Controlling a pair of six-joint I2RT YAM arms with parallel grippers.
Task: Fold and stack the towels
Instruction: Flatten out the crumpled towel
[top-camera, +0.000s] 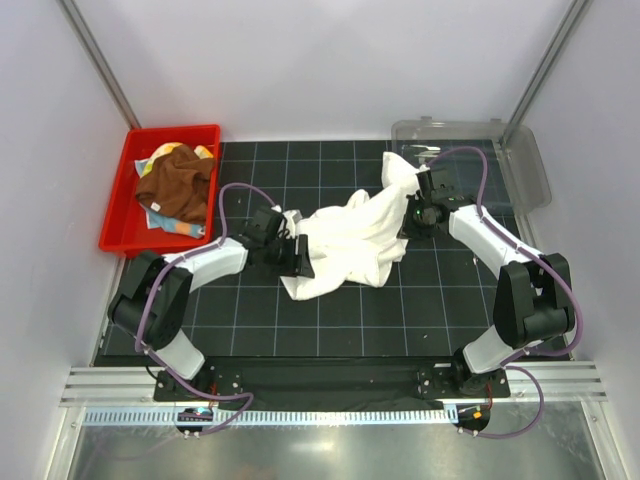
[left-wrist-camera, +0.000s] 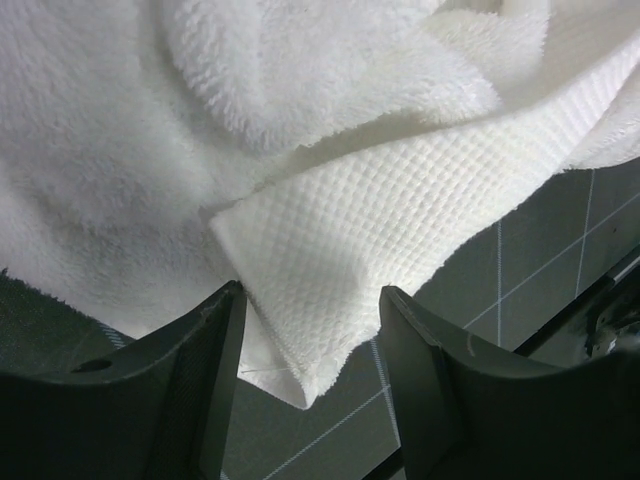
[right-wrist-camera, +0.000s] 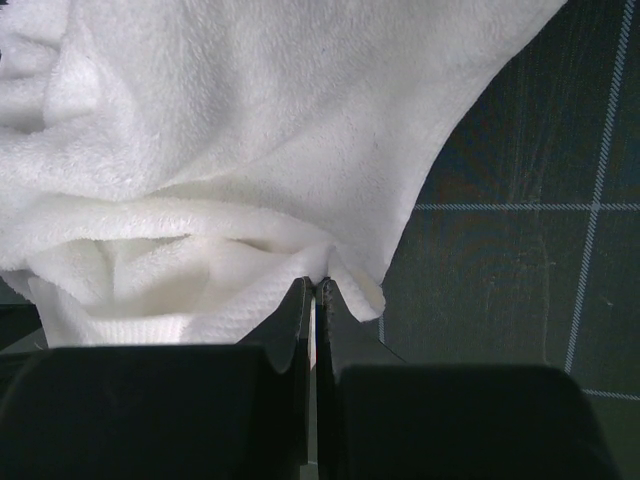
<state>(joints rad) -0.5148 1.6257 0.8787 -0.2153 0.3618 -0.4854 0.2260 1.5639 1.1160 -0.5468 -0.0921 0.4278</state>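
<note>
One towel (left-wrist-camera: 330, 200) corner lies between left fingers (left-wrist-camera: 195, 400), apparently loose.

L arm (top-camera: 205, 262) & R arm (top-camera: 490, 235): white shells, blk joints; purple cables (top-camera: 222, 205) loop along each. Fingers (left-wrist-camera: 190, 390) matte blk, wedge-shaped. Green LED (top-camera: 414, 213) on R wrist.

The white towel (left-wrist-camera: 300, 130) is filling the view from 9 o'clock through 12 to 3, lying fluffy and bunched. A flat, waffle-textured corner (left-wrist-camera: 320, 270) of it is hanging down toward 6 o'clock, into the gap of the left gripper (left-wrist-camera: 310, 295). The two dark fingers (left-wrist-camera: 190, 390) are standing apart at 7 and 5 o'clock, not pinching it. The black gridded mat (left-wrist-camera: 530, 270) is showing at 4 o'clock.
</note>
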